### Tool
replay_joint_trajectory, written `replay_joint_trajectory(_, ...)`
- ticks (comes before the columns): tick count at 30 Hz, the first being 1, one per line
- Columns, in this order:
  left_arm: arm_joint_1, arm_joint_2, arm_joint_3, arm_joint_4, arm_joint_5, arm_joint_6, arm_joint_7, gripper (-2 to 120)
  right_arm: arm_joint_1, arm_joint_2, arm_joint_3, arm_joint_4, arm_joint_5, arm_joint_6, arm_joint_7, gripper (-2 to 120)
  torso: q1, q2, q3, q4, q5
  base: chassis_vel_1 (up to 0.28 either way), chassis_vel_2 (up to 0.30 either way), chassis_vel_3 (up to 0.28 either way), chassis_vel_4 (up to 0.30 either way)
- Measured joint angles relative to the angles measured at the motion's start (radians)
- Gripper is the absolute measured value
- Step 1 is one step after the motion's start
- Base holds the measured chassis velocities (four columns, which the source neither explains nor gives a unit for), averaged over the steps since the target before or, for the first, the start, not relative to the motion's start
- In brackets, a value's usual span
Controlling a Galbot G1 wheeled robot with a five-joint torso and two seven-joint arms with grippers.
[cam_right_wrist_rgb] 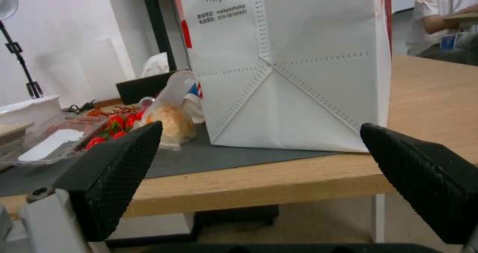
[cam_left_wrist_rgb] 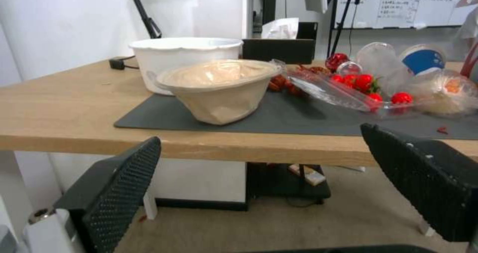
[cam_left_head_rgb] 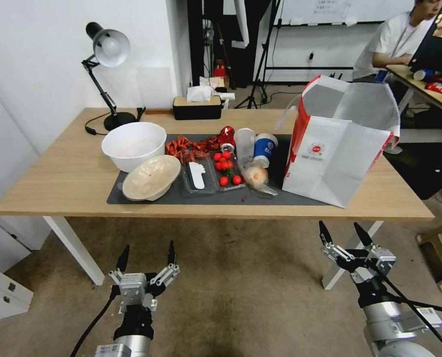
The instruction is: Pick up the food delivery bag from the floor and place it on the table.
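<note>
The food delivery bag (cam_left_head_rgb: 340, 144) stands upright on the right part of the table (cam_left_head_rgb: 57, 178), partly on the dark grey mat (cam_left_head_rgb: 280, 196), its top open and foil lining showing. In the right wrist view the bag (cam_right_wrist_rgb: 294, 66) fills the middle of the space above the table edge. My right gripper (cam_left_head_rgb: 343, 234) hangs open in front of the table's front edge, below the bag, holding nothing. My left gripper (cam_left_head_rgb: 146, 256) is open too, at about table height before the table. Both sets of fingers (cam_left_wrist_rgb: 124, 178) (cam_right_wrist_rgb: 114, 170) stand wide apart.
On the mat sit a white bowl (cam_left_head_rgb: 134, 145), an open beige bowl (cam_left_head_rgb: 150, 177), a clear tray of tomatoes (cam_left_head_rgb: 226, 168), cups (cam_left_head_rgb: 264, 148) and a bagged bun (cam_left_head_rgb: 256, 176). A desk lamp (cam_left_head_rgb: 107, 54) and tissue box (cam_left_head_rgb: 197, 105) stand at the back. White table legs (cam_left_head_rgb: 75, 248) flank the grippers.
</note>
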Motion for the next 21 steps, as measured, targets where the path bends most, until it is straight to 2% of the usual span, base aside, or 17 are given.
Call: replay_joint_trajectory(21, 0.000, 0.000, 0.000, 0.000, 0.000, 0.001, 0.000, 100, 0.000, -0.001, 0.001, 0.001, 0.000, 0.000, 0.000, 100, 0.000, 0.000, 0.000, 0.0000, 0.0000, 0.000, 0.000, 0.000, 0.000)
